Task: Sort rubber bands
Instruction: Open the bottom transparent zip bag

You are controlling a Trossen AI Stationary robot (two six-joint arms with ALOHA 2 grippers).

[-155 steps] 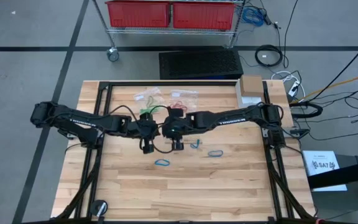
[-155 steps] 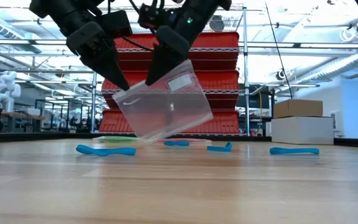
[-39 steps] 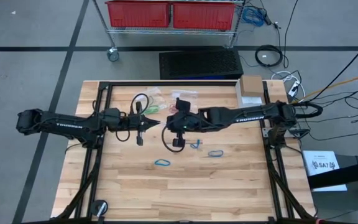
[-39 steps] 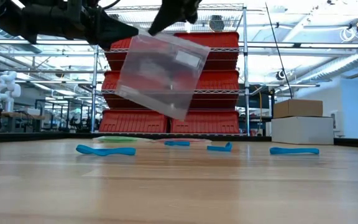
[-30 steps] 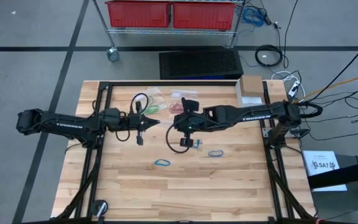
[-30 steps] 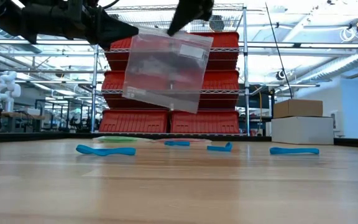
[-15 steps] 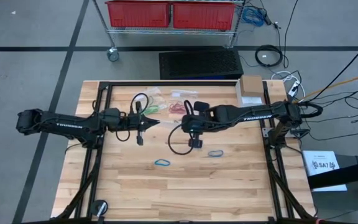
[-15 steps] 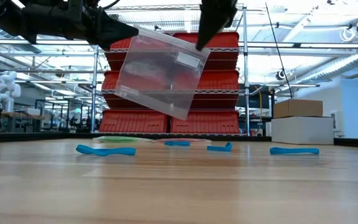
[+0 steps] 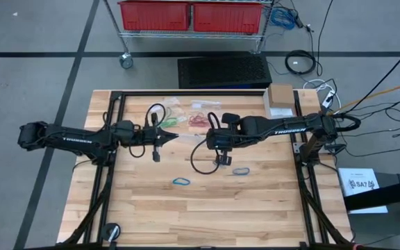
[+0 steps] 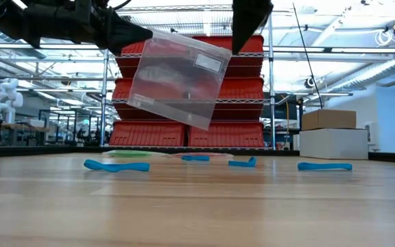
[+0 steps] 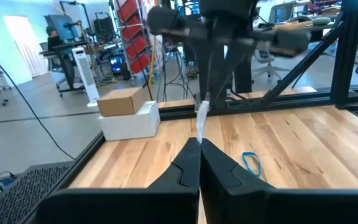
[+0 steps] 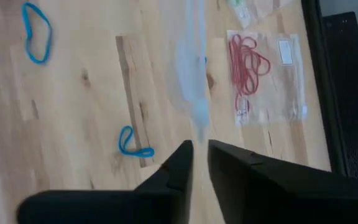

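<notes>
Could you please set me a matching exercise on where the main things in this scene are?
Things:
1. clear bag
2. red rubber bands
3. blue rubber bands
4. cardboard box

Places:
A. loose on the table's wood
B. at the table's far right corner
C. hanging in the air from the left end effector
D. inside a flat bag lying on the table

Pairs: 1-C, 2-D, 3-A, 4-B

The counter point(image 9: 151, 208) is pale blond wood in butcher-block strips, framed by black rails. Blue rubber bands point(image 9: 180, 182) lie on it, and red ones point(image 12: 247, 59) show inside a clear bag point(image 12: 267, 74) with a white label. The raised bag point(image 10: 177, 77) is transparent with a white label patch. Both arms and their fingers point(image 11: 188, 168) are black. Red bins point(image 9: 155, 15) sit behind, beside a tan cardboard box point(image 10: 328, 119) on a white one.
</notes>
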